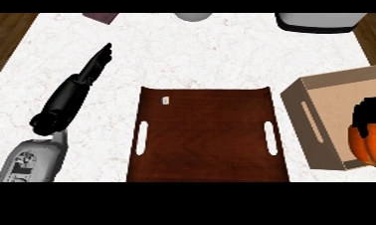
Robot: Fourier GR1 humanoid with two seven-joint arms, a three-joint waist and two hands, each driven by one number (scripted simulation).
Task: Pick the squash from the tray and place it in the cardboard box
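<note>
Squash (pixel 362 145) is over at the far right edge of the view, orange and ribbed, sitting inside the cardboard box (pixel 311 119) toward its near left corner and only partly in view. The right hand (pixel 364 112) is on top of it, black fingers draped down over the squash's upper side and curled round it, so the hand is clamped on the squash; the rest of that hand is cut off by the view's edge. The box stands open-topped just right of the tray (pixel 206 134), close beside it but not touching, with a long handle slot showing in its left wall. The tray itself, dark brown wood, lies in the middle of the white marbled counter (pixel 198 55), a pale handle slot (pixel 142 137) in each side and a small white label (pixel 166 100) near its far left corner, nothing else on it. Over on the left, the left hand (pixel 88 72) lies well apart from the tray, fingers straight and together, pointing away toward the far side of the counter, holding nothing. Along the far edge: a dark purplish object (pixel 101 17) at left, a grey rounded thing (pixel 192 17) in the middle, and a white, dark-based appliance (pixel 320 21) at right, all cut off by the view.
</note>
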